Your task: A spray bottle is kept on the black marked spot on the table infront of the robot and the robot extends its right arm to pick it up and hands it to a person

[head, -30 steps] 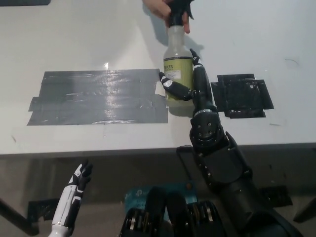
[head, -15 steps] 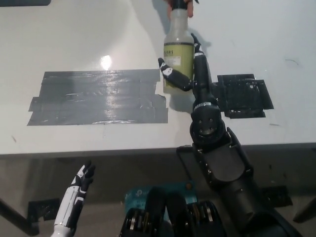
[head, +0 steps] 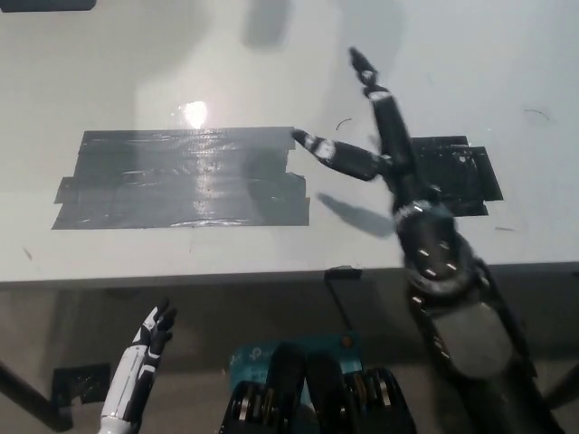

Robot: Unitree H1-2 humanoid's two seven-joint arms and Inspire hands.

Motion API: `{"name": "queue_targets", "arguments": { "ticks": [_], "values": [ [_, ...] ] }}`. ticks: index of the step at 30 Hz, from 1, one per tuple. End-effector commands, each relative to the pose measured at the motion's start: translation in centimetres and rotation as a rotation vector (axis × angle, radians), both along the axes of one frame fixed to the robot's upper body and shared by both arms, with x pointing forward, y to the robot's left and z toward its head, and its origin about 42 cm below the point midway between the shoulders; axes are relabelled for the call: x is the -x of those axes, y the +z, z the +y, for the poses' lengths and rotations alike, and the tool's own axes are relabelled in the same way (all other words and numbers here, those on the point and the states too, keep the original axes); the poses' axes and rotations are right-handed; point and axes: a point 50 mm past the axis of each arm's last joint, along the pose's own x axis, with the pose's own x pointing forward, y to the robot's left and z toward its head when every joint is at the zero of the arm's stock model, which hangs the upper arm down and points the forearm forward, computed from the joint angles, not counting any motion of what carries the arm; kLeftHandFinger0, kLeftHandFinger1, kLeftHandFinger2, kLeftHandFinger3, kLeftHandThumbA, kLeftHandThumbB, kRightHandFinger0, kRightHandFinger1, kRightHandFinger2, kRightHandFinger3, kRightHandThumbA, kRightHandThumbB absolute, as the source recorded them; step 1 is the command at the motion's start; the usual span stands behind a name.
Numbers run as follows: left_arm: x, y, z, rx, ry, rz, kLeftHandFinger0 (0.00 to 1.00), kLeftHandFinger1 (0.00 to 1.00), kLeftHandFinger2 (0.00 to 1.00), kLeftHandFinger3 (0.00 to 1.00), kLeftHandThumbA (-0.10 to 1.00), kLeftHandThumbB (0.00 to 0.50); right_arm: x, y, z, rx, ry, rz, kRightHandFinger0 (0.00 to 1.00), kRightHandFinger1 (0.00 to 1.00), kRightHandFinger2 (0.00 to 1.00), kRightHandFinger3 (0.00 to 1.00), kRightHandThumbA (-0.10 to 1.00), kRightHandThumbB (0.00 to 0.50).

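The white table [head: 109, 54] lies mostly bare around the large grey tape patch [head: 181, 176]. Just right of that patch's right edge the right hand [head: 366, 136] hovers, fingers spread wide, holding nothing. The spray bottle is out of sight. Below the table's near edge, the left hand [head: 145, 348] hangs with fingers loosely apart.

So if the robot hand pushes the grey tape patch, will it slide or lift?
Probably neither: the grey tape patch lies flat on the table, apparently stuck. Its glossy surface reflects light, so a push may skid over it. The stepped right edge might peel.
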Motion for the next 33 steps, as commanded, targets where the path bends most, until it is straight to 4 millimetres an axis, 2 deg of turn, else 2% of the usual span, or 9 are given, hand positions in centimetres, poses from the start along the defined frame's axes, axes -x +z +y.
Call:
{"name": "queue_targets", "arguments": {
  "ticks": [1, 3, 6, 11, 14, 18, 21, 28, 33],
  "values": [
    [0.4, 0.7, -0.1, -0.020, -0.031, -0.012, 1.00, 1.00, 1.00, 1.00, 1.00, 0.500, 6.9, 3.9, -5.2, 0.014, 0.137, -0.140, 1.00, 1.00, 1.00, 1.00, 0.95, 0.497],
    [0.3, 0.8, 0.0, -0.018, -0.026, -0.009, 1.00, 1.00, 1.00, 1.00, 1.00, 0.500, 8.2, 4.0, -6.2, 0.028, 0.131, -0.161, 1.00, 1.00, 1.00, 1.00, 0.99, 0.494],
    [0.9, 0.4, 0.4, -0.028, -0.030, 0.006, 1.00, 1.00, 1.00, 1.00, 1.00, 0.500, 14.3, 3.3, -9.3, 0.006, 0.133, -0.188, 1.00, 1.00, 1.00, 1.00, 0.95, 0.453],
    [1.2, 0.2, 0.2, -0.020, -0.024, 0.019, 1.00, 1.00, 1.00, 1.00, 1.00, 0.500, 19.2, 1.2, -11.4, -0.033, 0.141, -0.172, 1.00, 1.00, 1.00, 1.00, 0.93, 0.474],
    [1.0, 0.2, 0.3, -0.022, -0.027, 0.013, 1.00, 1.00, 1.00, 1.00, 1.00, 0.500, 20.1, 0.2, -11.6, -0.050, 0.137, -0.144, 1.00, 1.00, 1.00, 1.00, 0.97, 0.486],
    [1.5, -0.1, 0.6, -0.025, -0.020, 0.020, 1.00, 1.00, 1.00, 1.00, 1.00, 0.500, 21.4, -4.7, -11.3, -0.089, 0.123, -0.009, 1.00, 1.00, 1.00, 1.00, 0.98, 0.440],
    [1.8, -0.3, 0.5, -0.025, -0.026, 0.016, 1.00, 1.00, 1.00, 1.00, 1.00, 0.500, 21.4, -9.5, -11.0, -0.096, 0.135, 0.123, 1.00, 1.00, 1.00, 1.00, 0.97, 0.446],
    [1.7, -0.3, -0.1, -0.010, -0.025, 0.015, 1.00, 1.00, 1.00, 1.00, 1.00, 0.500, 20.1, -16.8, -10.4, -0.156, 0.134, 0.349, 1.00, 1.00, 1.00, 1.00, 0.97, 0.474],
    [1.6, -0.2, 0.1, -0.015, -0.024, 0.005, 1.00, 1.00, 1.00, 1.00, 1.00, 0.500, 19.8, -18.6, -10.7, -0.168, 0.150, 0.419, 1.00, 1.00, 1.00, 1.00, 0.99, 0.497]
  ]
}}
